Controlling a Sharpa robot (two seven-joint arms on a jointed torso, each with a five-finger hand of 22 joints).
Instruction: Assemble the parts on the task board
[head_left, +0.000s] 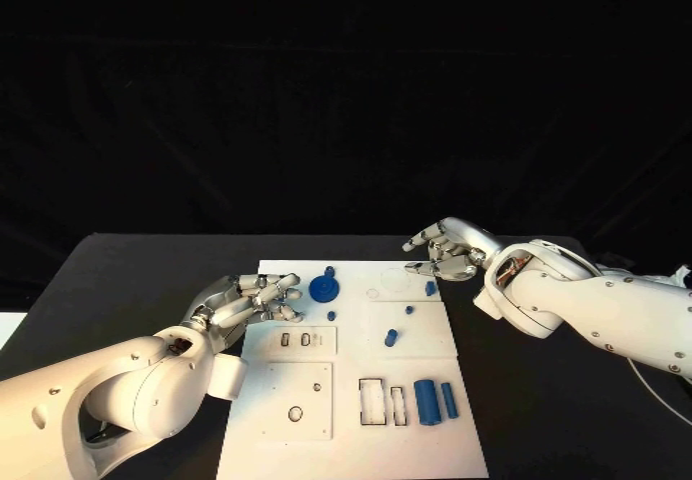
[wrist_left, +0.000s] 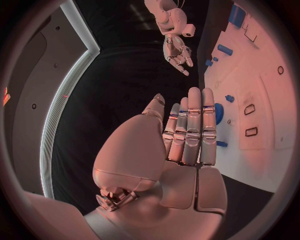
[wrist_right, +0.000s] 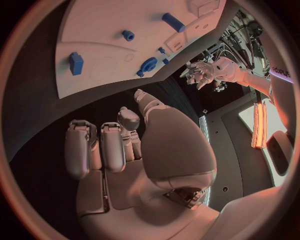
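The white task board (head_left: 353, 370) lies in the middle of the black table. A round blue disc (head_left: 326, 289) sits near its far left corner, with small blue parts (head_left: 391, 338) scattered mid-board. Two blue cylinders (head_left: 427, 400) lie near the right edge. My left hand (head_left: 253, 300) hovers over the board's left edge, its fingers stretched out straight toward the disc (wrist_left: 219, 111) and holding nothing. My right hand (head_left: 450, 250) hovers over the board's far right corner with fingers curled in and nothing in them. A small blue block (head_left: 430, 288) lies just below it.
The board has oval slots (head_left: 296, 340) at the left, a round hole (head_left: 296, 413) lower down and rectangular recesses (head_left: 372, 398) beside the cylinders. Bare black table (head_left: 130, 290) surrounds the board on both sides.
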